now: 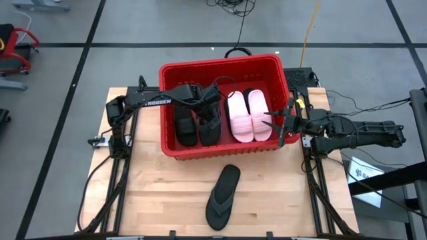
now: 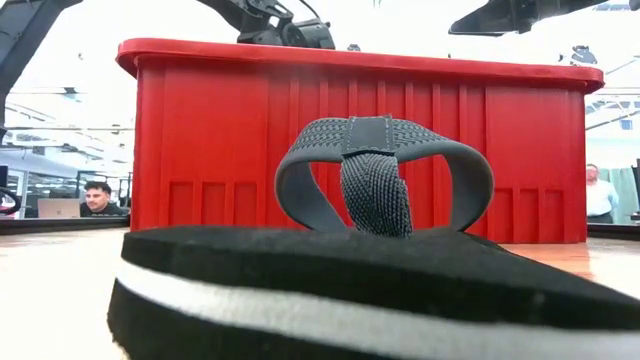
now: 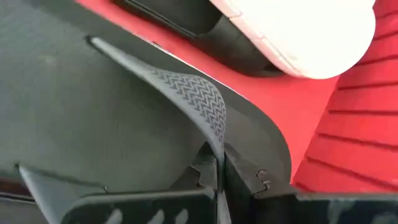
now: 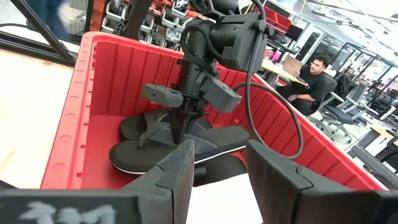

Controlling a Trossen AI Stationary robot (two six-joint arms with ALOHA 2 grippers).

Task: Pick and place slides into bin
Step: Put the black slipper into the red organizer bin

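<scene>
High view: red bin [image 1: 167, 110] at table centre-rear, holding a pale pink pair [image 1: 249, 115] to the right and dark slides [image 1: 186, 123] to the left. Left gripper [image 1: 212, 97] inside the bin over the dark footwear, closed on the strap of a black flip-flop [image 1: 211, 125]. Right gripper [image 1: 281, 125] at the bin's right wall, jaws spread, holding nothing. One black thong flip-flop [image 1: 223, 196] alone on the wooden table [image 1: 153, 193], just in front of the bin's near wall, long axis running roughly front to back with a slight tilt, toe end toward the bin; well apart from both grippers, somewhat nearer the left one. Low view: same flip-flop [image 2: 370, 280] filling the foreground, grey strap [image 2: 380, 170] arched upward, red bin wall [image 2: 220, 150] behind. Left wrist view: fingers [image 3: 205, 180] pinched shut on the textured strap [image 3: 193, 99] of the black flip-flop, sole resting in the bin beside a pale slide [image 3: 305, 31]. Right wrist view: own fingers [image 4: 180, 168] parted and empty above the bin; left gripper [image 4: 186, 121] seen ahead, clamped on the flip-flop strap low inside. Judged next: release in the bin, then a reach out and down toward the remaining flip-flop.
</scene>
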